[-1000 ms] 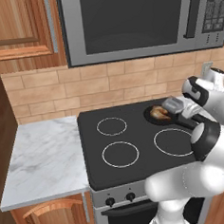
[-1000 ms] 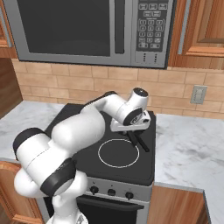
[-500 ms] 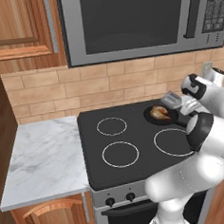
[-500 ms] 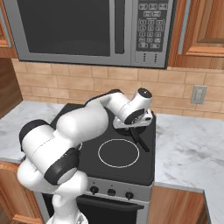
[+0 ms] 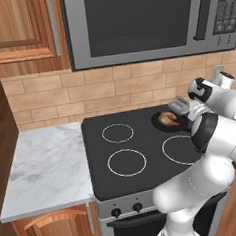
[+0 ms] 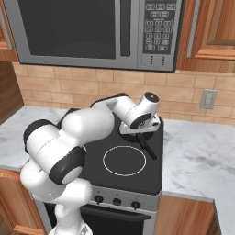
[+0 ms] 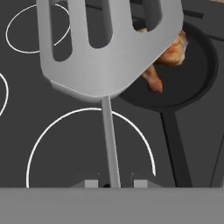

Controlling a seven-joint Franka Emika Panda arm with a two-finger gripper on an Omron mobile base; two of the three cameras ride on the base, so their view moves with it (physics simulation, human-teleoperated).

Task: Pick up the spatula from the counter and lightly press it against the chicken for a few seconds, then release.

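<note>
Spatula (image 7: 109, 52), gripped by the fingers (image 7: 91, 183), has advanced; pressing off-centre could skid the chicken (image 7: 174, 51) ahead of them.

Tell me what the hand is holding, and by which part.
The hand grips the spatula by the middle, with the blade pointing toward the chicken in the pan.

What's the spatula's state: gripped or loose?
Gripped: the spatula handle runs into the pincer, blade raised, overlapping the chicken in the hand view.
</note>
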